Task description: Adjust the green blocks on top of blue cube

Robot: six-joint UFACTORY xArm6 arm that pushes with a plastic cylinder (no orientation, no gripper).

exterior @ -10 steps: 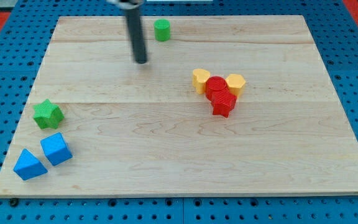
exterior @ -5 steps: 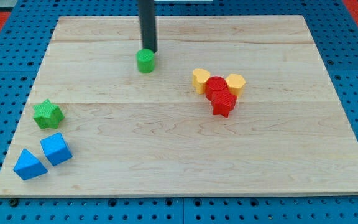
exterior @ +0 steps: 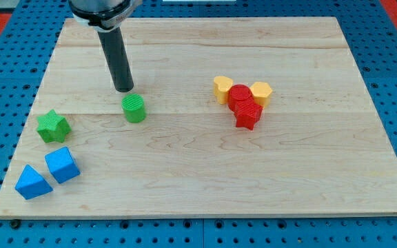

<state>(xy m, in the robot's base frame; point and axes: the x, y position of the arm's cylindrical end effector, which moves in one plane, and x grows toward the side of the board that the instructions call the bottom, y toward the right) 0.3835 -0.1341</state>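
My tip (exterior: 124, 89) stands just above and slightly left of the green cylinder (exterior: 134, 109), which sits left of the board's centre. The green star block (exterior: 52, 127) lies near the view's left edge. The blue cube (exterior: 62, 164) sits just below the star, toward the view's bottom left. A blue triangular block (exterior: 32, 182) lies beside the cube, to its lower left. The rod rises from the tip to the view's top left.
A cluster sits right of centre: two yellow blocks (exterior: 222, 89) (exterior: 261, 92), a red cylinder (exterior: 239, 96) and a red block (exterior: 248, 114). The wooden board (exterior: 198, 200) rests on a blue pegboard surface.
The green cylinder has been pushed from the board's top edge down and to the left toward the star. My tip has followed it down and left, staying just above it.
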